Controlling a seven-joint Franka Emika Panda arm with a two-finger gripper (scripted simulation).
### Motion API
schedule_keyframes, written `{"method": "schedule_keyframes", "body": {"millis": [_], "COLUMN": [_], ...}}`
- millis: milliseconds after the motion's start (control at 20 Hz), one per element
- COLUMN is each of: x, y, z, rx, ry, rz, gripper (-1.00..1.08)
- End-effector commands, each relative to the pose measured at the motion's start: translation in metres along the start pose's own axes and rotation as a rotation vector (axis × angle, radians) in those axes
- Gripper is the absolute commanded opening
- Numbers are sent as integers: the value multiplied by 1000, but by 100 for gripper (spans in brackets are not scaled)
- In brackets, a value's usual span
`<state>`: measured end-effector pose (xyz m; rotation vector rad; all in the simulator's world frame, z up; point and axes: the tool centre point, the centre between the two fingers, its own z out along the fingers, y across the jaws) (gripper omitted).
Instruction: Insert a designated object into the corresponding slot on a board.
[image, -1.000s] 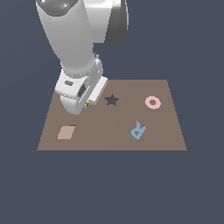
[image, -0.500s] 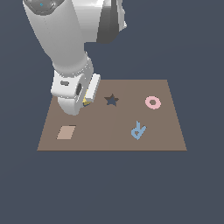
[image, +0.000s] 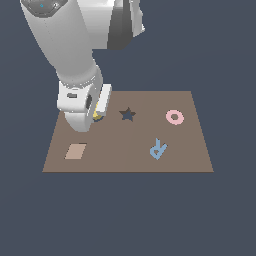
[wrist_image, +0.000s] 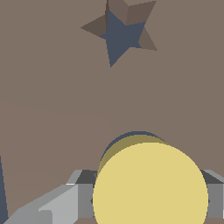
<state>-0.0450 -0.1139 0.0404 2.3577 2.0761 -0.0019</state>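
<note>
The yellow disc (wrist_image: 150, 186) fills the lower part of the wrist view, held between the grey fingers (wrist_image: 83, 199) of my gripper (wrist_image: 148, 201). A dark crescent of the round slot (wrist_image: 114, 142) shows just past the disc's edge, so the disc hangs over the slot, slightly off-centre. In the exterior view only a sliver of the disc (image: 96, 115) shows under the white hand, near the exterior view's left side of the brown board (image: 125, 155). The gripper (image: 95, 118) is shut on the disc.
A dark star-shaped hole (image: 127, 114) (wrist_image: 120, 33) lies beside the slot. A pink ring (image: 174, 117) and a blue R-shaped piece (image: 158, 148) sit on the exterior view's right half. A pale square patch (image: 75, 151) marks the near left corner.
The arm has shifted a little toward the exterior view's left, carrying the disc with it. The other pieces have not moved.
</note>
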Motion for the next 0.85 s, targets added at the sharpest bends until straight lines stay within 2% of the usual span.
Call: {"method": "schedule_keyframes", "body": {"millis": [0, 300, 350, 800], "x": [0, 0, 0, 0], "y": [0, 1, 1, 1], "z": [0, 10, 10, 10], "rx": [0, -1, -1, -1], "ry": [0, 0, 0, 0], "rz": [0, -5, -5, -5], "gripper": [-100, -100, 100, 100]}}
